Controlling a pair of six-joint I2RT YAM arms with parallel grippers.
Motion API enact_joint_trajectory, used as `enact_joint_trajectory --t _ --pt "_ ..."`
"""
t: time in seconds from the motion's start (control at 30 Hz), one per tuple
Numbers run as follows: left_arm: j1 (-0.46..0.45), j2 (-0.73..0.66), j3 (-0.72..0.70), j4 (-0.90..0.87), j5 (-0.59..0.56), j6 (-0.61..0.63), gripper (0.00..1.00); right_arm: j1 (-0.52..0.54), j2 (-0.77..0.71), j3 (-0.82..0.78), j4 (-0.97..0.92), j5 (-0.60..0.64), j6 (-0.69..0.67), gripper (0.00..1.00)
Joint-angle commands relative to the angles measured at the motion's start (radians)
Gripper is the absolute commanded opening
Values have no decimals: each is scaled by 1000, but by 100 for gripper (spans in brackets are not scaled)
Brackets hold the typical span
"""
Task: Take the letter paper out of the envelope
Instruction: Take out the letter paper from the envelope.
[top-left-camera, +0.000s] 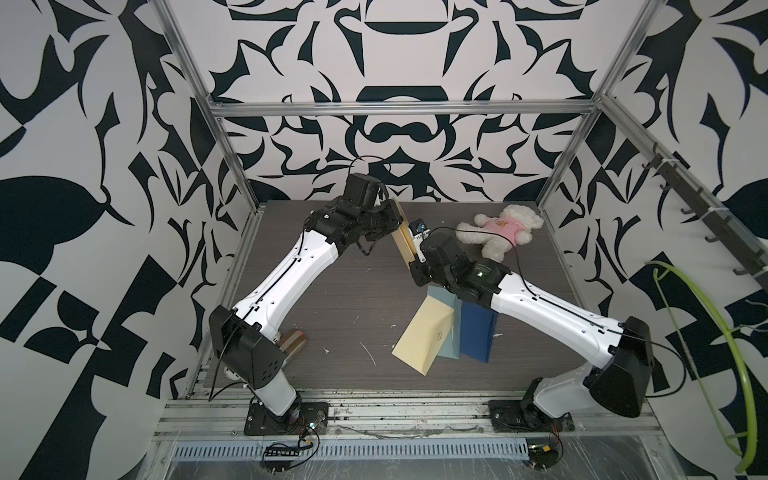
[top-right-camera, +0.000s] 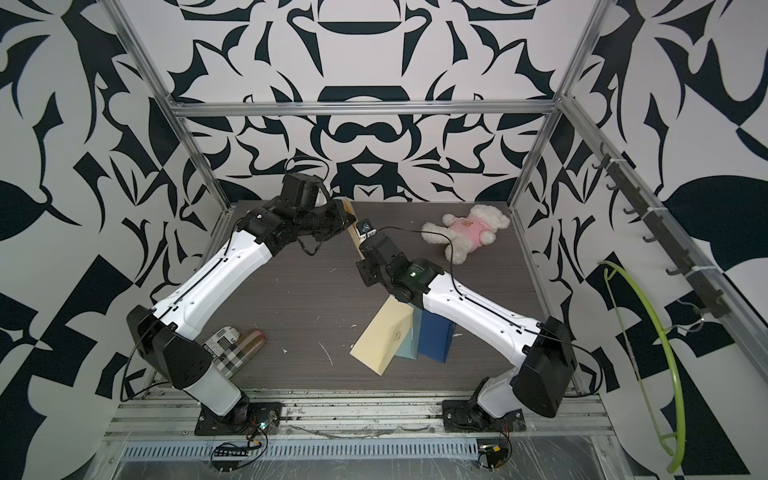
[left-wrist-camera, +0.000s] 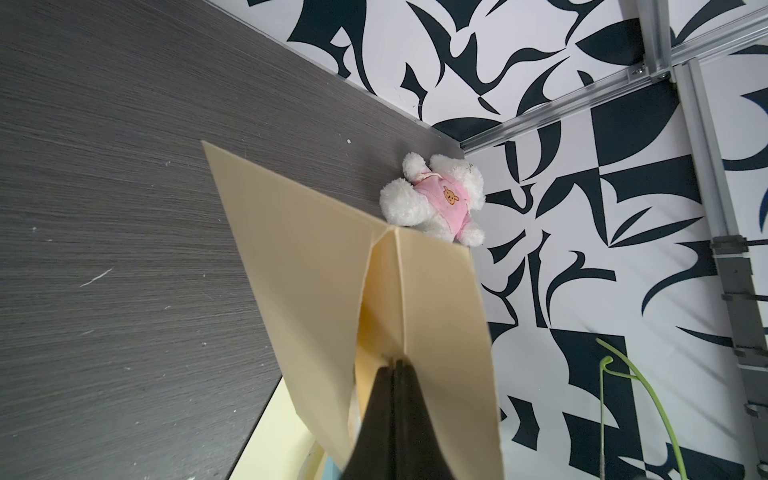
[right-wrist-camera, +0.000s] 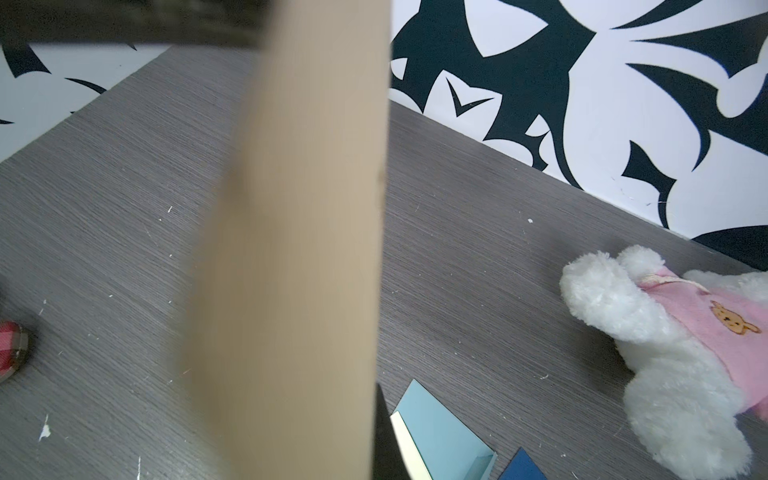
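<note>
Closest to us, well short of the plush toy (top-left-camera: 498, 230), a pile of spare envelopes (top-left-camera: 422, 338) lies flat on the desk (top-left-camera: 332, 291) under the right forearm. Not our business.

Heading back toward the plush toy, the right gripper (top-left-camera: 414, 252) is near it on its left, fingers clenched on the near end of the tan envelope (left-wrist-camera: 299, 257). That envelope is up off the desk, turned on edge in the air to the left of the plush toy and strung between both arms.

At its far end the left gripper (left-wrist-camera: 395, 366) has its fingers pinched tight on the paper right at the open mouth. We can't tell whether they've got the letter paper or only an envelope wall. A yellower layer (left-wrist-camera: 368, 332) shows inside the gap, and we reckon that's the letter, not yet out.

So we'd call this the start of the pull. Next move, we think, is that the right holds firm while the left draws straight away along the envelope's length. If everything just stretches, re-pinch deeper on the inner sheet.
</note>
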Motion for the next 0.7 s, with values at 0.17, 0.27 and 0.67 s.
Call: enact_joint_trajectory --t 0.17,0.27,0.67 --pt "4 41 80 -100 -76 89 1 56 -25 66 -6 74 -20 0" --pt "6 35 82 -102 -103 112 2 72 -21 71 -17 96 -18 0" --pt "8 23 113 -177 -230 197 5 102 -2 77 -44 129 7 0"
